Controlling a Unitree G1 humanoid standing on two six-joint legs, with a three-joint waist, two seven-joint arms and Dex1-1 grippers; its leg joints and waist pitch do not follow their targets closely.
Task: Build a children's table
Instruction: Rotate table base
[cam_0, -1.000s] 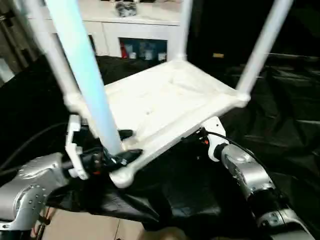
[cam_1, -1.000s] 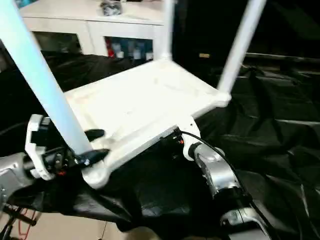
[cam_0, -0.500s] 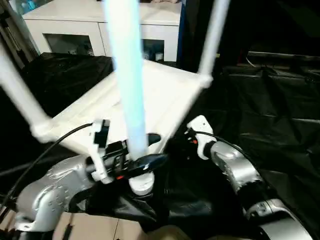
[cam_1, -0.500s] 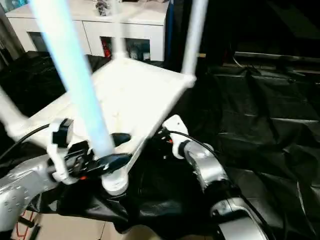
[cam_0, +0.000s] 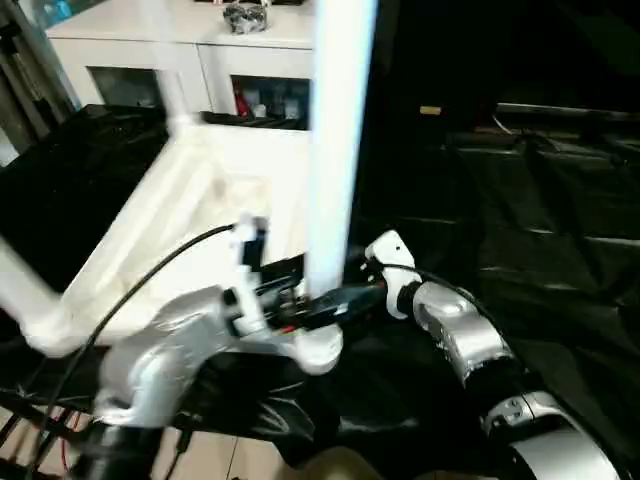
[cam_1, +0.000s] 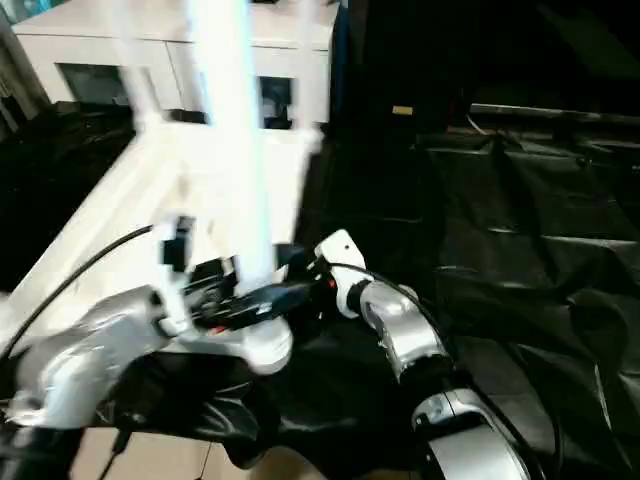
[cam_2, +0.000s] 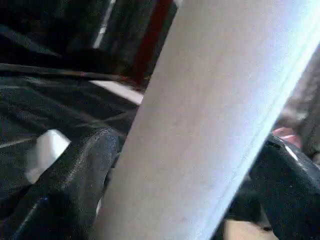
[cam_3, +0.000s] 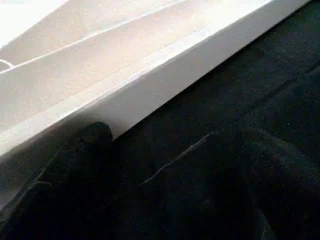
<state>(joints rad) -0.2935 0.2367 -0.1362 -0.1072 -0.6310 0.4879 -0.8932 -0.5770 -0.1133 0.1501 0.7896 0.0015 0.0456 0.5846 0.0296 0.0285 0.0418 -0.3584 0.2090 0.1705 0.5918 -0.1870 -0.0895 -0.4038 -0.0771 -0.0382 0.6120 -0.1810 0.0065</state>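
Black cloth (cam_0: 520, 250) underlies tabletop (cam_0: 170, 230); left tool (cam_0: 330, 300) clasps leg (cam_0: 335, 150).

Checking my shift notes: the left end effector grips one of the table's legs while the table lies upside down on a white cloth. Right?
Not quite: the cloth is black, as the left eye view shows. The left end effector does grip a leg of the upturned table.

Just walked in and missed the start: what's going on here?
A robot is putting together a white children's table, upside down on black sheeting. Its left gripper is clamped around the nearest leg, near the tabletop's corner socket. The right gripper sits at the tabletop's edge, one finger against it. A white cabinet stands behind.
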